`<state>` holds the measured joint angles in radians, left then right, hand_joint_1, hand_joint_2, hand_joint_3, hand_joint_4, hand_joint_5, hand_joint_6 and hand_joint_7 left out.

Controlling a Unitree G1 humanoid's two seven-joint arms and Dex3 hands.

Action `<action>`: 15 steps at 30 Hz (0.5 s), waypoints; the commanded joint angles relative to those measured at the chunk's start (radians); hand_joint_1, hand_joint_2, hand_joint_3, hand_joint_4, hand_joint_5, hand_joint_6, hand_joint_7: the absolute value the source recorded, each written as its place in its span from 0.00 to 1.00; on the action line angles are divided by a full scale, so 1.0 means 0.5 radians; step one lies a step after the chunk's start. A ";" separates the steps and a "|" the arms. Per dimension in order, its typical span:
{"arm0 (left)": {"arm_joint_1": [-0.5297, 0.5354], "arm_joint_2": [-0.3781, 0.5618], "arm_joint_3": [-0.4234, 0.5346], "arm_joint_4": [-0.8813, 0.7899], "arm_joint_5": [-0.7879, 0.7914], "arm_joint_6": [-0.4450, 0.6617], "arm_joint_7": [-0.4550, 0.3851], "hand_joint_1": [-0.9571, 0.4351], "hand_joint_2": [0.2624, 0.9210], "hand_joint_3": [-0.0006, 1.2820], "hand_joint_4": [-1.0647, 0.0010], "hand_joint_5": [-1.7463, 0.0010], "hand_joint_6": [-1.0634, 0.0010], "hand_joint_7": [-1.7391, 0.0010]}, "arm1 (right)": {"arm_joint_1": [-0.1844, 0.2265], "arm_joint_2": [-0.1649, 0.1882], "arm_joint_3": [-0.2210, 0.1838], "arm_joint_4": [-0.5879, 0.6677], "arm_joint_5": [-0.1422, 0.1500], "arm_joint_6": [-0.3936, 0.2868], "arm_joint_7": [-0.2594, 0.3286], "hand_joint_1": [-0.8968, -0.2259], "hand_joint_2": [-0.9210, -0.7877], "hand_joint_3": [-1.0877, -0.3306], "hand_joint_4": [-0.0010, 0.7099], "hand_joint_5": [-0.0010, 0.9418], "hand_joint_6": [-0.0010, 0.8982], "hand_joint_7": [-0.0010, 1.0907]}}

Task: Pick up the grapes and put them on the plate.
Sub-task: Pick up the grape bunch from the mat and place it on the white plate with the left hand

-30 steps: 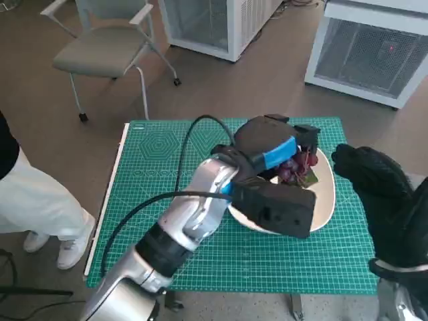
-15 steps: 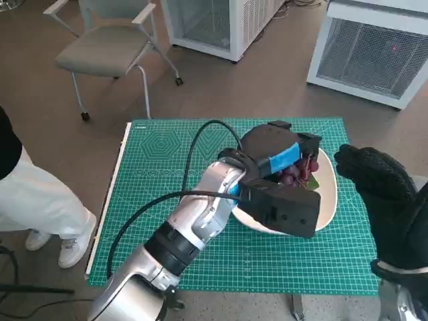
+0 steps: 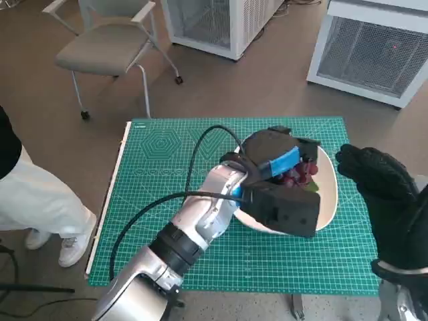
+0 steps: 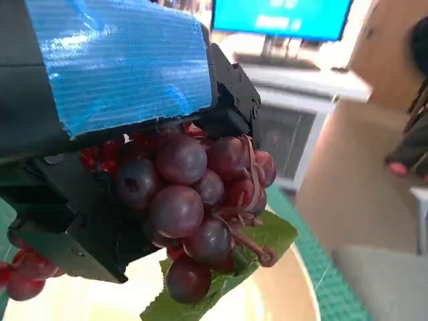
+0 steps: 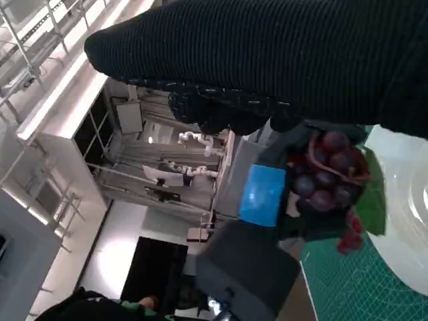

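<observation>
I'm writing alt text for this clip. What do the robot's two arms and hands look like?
The left forearm is a pale silver shell with black joint rings, a black cable looping over it, and a boxy black block at the wrist. The left robot hand is black, with blue tape across its back. The right robot hand wears a black knitted glove.

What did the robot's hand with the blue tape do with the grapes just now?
The left hand kept its hold on the grapes and lowered them a little toward the plate. The right hand stayed raised beside the plate, holding nothing.
</observation>
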<state>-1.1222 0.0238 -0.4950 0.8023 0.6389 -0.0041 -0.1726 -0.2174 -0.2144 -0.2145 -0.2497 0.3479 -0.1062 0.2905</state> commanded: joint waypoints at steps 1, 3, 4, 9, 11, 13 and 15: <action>-0.090 -0.022 -0.019 0.030 -0.007 0.061 -0.111 0.67 0.83 0.18 0.70 0.57 0.61 0.63 | 0.033 0.002 0.005 0.035 -0.010 0.002 -0.001 0.52 0.00 0.68 0.65 0.03 0.12 0.76; -0.099 -0.019 -0.042 0.041 0.016 0.076 -0.131 0.65 0.83 0.11 0.75 0.78 0.66 0.77 | 0.031 0.001 0.005 0.039 -0.009 0.000 -0.001 0.52 0.00 0.68 0.65 0.03 0.12 0.76; -0.102 -0.017 -0.051 0.049 0.024 0.078 -0.135 0.63 0.83 0.08 0.77 0.85 0.69 0.83 | 0.030 0.001 0.005 0.041 -0.009 -0.001 -0.001 0.52 0.00 0.68 0.65 0.03 0.12 0.76; -0.118 -0.011 -0.075 0.096 0.042 0.051 -0.136 0.56 0.82 0.03 0.84 0.97 0.74 0.94 | 0.026 -0.001 0.005 0.050 -0.012 -0.008 -0.002 0.52 0.00 0.69 0.65 0.03 0.12 0.76; -0.125 -0.007 -0.077 0.117 0.036 0.029 -0.142 0.55 0.82 0.02 0.86 0.99 0.75 0.96 | 0.025 -0.002 0.005 0.054 -0.013 -0.010 -0.003 0.52 0.00 0.69 0.65 0.03 0.12 0.76; -0.129 -0.003 -0.070 0.130 0.021 0.014 -0.158 0.54 0.82 0.02 0.87 0.99 0.75 0.96 | 0.022 -0.003 0.006 0.057 -0.014 -0.011 -0.004 0.52 0.00 0.69 0.65 0.03 0.12 0.76; -0.126 0.004 -0.060 0.132 0.002 0.003 -0.177 0.54 0.82 0.01 0.88 1.00 0.76 0.97 | 0.020 -0.004 0.007 0.059 -0.017 -0.012 -0.005 0.52 0.00 0.69 0.65 0.03 0.12 0.76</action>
<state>-1.1614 0.0268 -0.5281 0.8568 0.6529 0.0134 -0.2427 -0.2175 -0.2148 -0.2142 -0.2337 0.3478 -0.1175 0.2906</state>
